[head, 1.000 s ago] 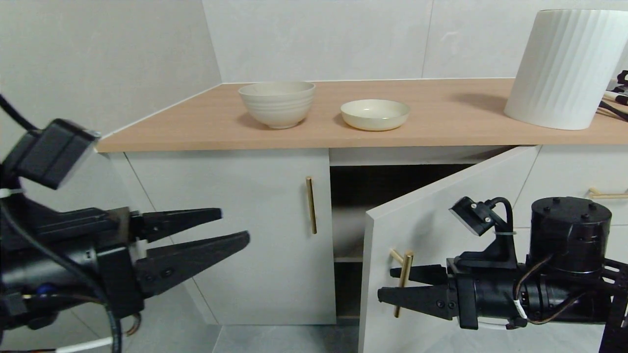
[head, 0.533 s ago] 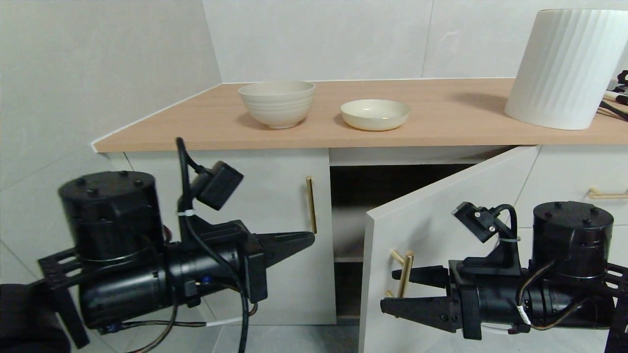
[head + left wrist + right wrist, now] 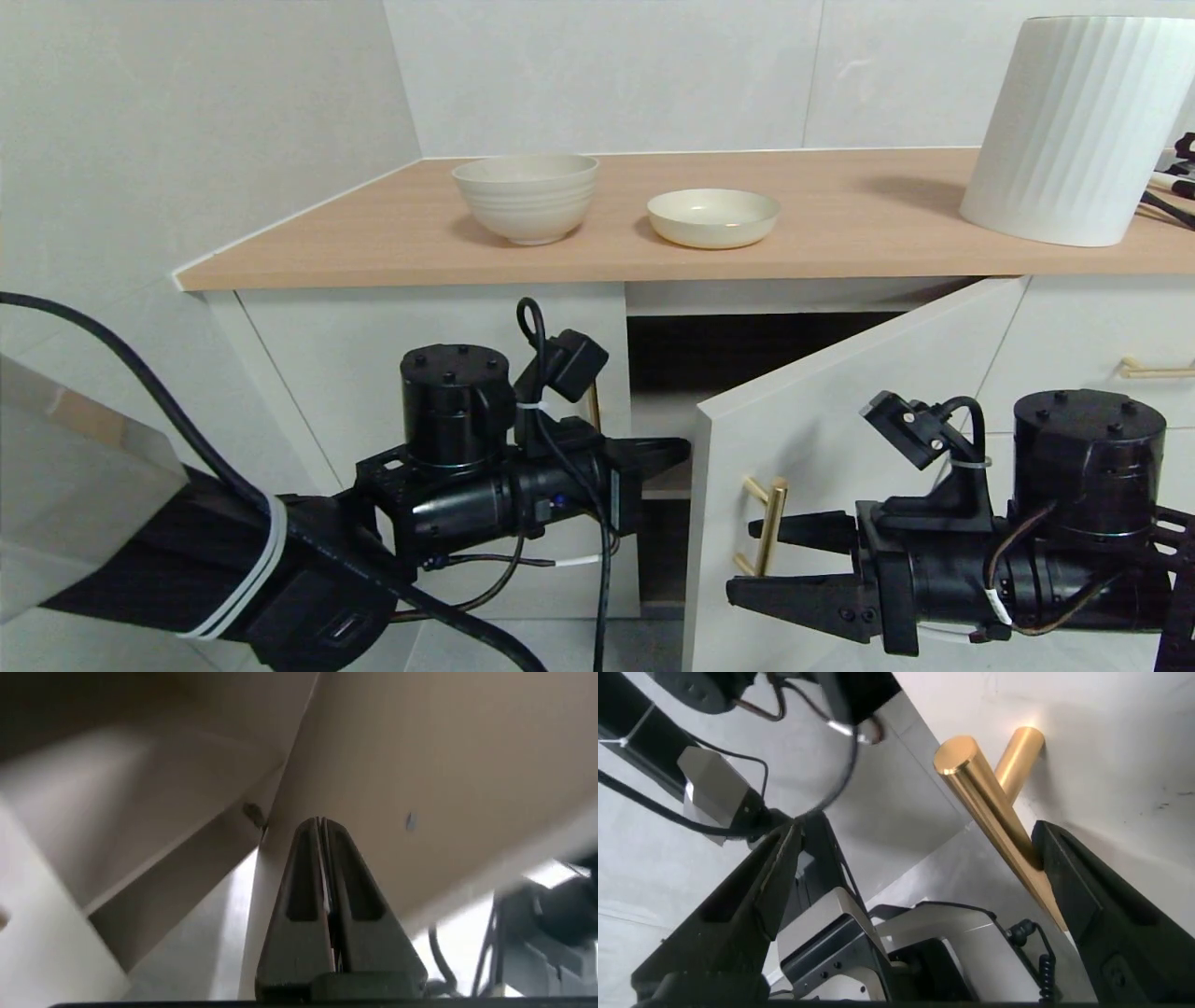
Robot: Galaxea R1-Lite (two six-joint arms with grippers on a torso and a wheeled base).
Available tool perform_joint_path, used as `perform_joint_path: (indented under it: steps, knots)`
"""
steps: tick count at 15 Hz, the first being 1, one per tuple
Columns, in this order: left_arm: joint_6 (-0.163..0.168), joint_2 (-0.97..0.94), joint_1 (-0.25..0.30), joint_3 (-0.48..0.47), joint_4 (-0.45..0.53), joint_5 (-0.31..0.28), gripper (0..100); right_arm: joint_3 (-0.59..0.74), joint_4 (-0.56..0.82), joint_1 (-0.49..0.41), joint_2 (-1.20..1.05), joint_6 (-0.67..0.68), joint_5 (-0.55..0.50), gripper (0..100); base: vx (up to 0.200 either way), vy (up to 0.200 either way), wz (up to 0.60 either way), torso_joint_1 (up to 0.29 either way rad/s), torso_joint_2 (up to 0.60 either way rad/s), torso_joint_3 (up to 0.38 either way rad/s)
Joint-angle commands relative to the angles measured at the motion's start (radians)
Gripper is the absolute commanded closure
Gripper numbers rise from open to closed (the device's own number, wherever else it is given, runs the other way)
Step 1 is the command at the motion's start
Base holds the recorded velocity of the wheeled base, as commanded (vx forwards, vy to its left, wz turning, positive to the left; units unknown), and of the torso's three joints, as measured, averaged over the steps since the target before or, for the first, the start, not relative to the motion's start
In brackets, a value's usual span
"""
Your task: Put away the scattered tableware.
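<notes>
A cream ribbed bowl (image 3: 526, 198) and a shallow cream dish (image 3: 714, 217) stand side by side on the wooden counter (image 3: 373, 238). Below them the cabinet's right door (image 3: 840, 411) hangs ajar. My left gripper (image 3: 684, 449) is shut and empty, its tip at the dark opening beside the door's edge; in the left wrist view the gripper (image 3: 320, 849) points at the cabinet's inside. My right gripper (image 3: 761, 562) is open, low in front of the door, its fingers on either side of the gold handle (image 3: 767, 523). The handle (image 3: 994, 812) lies between the fingers (image 3: 775, 887) untouched.
A tall white ribbed container (image 3: 1074, 131) stands at the counter's right end, with cables behind it. The left cabinet door (image 3: 420, 373) is closed and has its own gold handle (image 3: 592, 401). A drawer handle (image 3: 1156, 370) shows at the far right. The floor is grey tile.
My left arm swung from the far left across to the cabinet opening, and its fingers went from open to shut. The right gripper sank slightly by the door handle.
</notes>
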Motion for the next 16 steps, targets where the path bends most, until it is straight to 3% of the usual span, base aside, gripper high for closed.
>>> perform_joint_path:
  steps: [1,6,11,13,15,16]
  knots:
    - [-0.001,0.036,-0.029,-0.042,-0.001,0.023,100,-0.001,-0.001,-0.001,0.000,0.000,-0.001,0,0.000,0.000,0.00,0.000,0.00,0.000]
    - [0.000,0.036,-0.077,-0.042,-0.064,0.039,100,-0.022,0.000,-0.036,0.020,0.000,-0.021,0,0.000,0.000,0.00,0.000,0.00,0.000]
    - [0.000,0.036,-0.084,-0.046,-0.069,0.037,100,-0.035,0.010,-0.118,-0.003,-0.009,-0.087,0,0.000,0.000,0.00,0.000,0.00,0.000]
    - [0.000,0.035,-0.086,-0.046,-0.069,0.037,100,0.024,0.108,-0.136,-0.138,-0.042,-0.097,0,0.000,0.000,0.00,0.000,0.00,0.000]
    - [0.000,0.033,-0.089,-0.045,-0.069,0.039,100,0.085,0.207,-0.138,-0.233,-0.118,-0.173,0,0.000,0.000,0.00,0.000,0.00,0.000]
    - [-0.001,0.033,-0.090,-0.043,-0.069,0.039,100,0.120,0.246,-0.130,-0.278,-0.177,-0.269,0,0.000,0.000,0.00,0.000,0.00,0.000]
